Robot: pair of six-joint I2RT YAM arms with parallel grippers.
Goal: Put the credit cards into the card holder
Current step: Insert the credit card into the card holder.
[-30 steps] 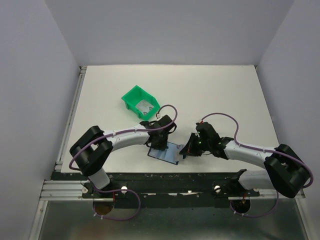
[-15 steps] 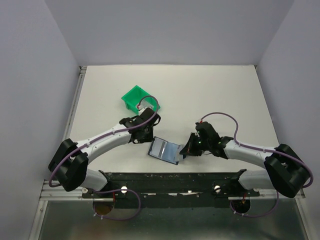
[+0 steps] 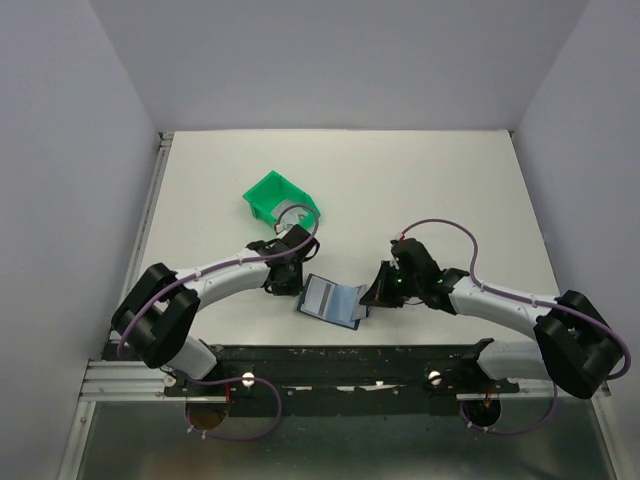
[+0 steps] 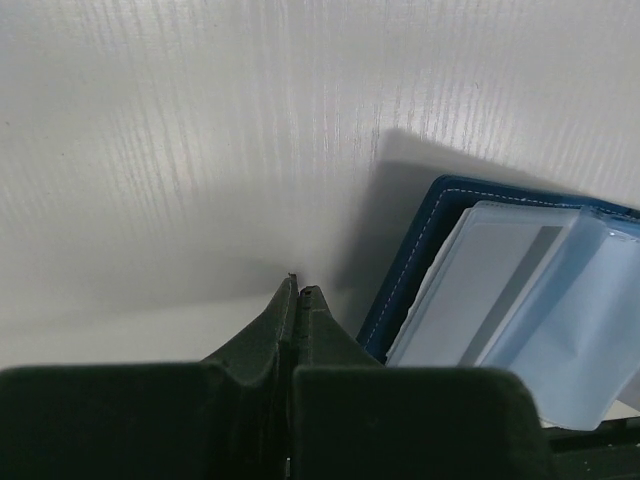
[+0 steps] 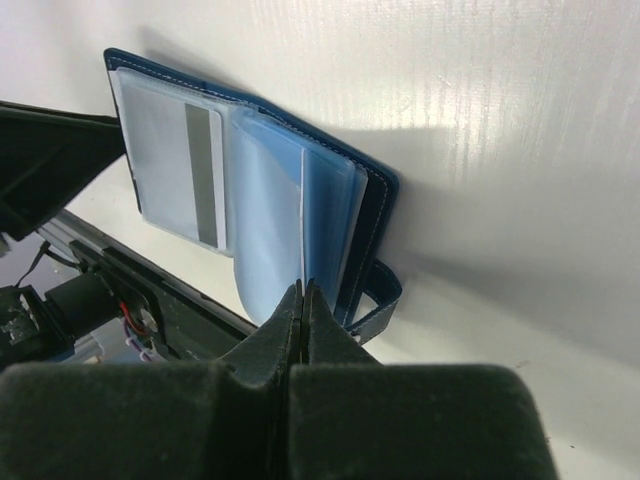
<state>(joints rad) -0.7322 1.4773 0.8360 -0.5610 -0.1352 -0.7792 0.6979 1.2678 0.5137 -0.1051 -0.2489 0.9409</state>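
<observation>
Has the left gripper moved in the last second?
Yes. Judged against the green bin, the left gripper slid left, away from the card holder.

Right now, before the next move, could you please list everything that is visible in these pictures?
card holder: one, navy blue, open on the table between the arms, clear sleeves showing.
striped card: one, pale grey with a dark stripe, inside a sleeve.
bin: one, green, beyond the left arm.
pale card: one, grey, in the bin, partly hidden.
table: one, white.
left fingers: black, shut, empty, beside the holder.
right fingers: black, shut on a sleeve's edge.
</observation>
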